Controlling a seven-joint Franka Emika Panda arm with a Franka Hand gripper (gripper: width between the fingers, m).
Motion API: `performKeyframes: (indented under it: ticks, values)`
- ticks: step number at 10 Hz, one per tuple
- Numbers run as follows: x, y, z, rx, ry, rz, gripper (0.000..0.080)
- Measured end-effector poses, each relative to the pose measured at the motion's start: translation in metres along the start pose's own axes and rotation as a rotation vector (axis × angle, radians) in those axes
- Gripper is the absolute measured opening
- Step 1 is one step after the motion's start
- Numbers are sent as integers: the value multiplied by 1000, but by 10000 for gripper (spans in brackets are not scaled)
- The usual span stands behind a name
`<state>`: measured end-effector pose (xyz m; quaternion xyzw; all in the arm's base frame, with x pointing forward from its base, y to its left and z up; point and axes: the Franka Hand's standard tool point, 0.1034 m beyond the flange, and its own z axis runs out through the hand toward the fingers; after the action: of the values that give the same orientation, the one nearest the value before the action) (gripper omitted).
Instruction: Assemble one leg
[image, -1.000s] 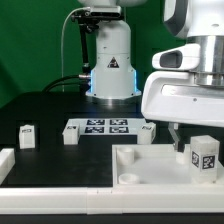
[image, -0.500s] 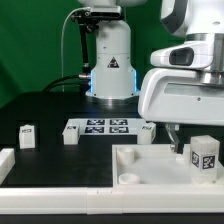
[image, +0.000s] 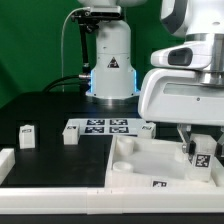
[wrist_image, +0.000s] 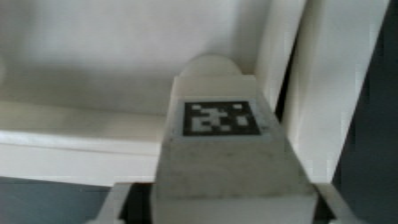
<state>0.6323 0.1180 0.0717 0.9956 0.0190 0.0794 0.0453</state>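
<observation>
The hand (image: 200, 146) grips the leg (image: 203, 155) over the tray's (image: 140, 165) right corner in the exterior view. A tilted leg could jam, shoving the tray askew.

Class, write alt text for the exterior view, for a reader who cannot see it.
A white robot arm's gripper holds a tagged leg tilted over a large white tray at the exterior view's right. Three more legs sit on the dark table beside the marker board.
</observation>
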Motion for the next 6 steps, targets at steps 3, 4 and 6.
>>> performKeyframes:
  ticks: [3, 4, 6]
  values:
    - [0, -1, 0, 4, -1, 356, 295]
    - [-1, 2, 0, -6, 2, 472, 295]
    - [-5, 14, 1, -43, 16, 725, 306]
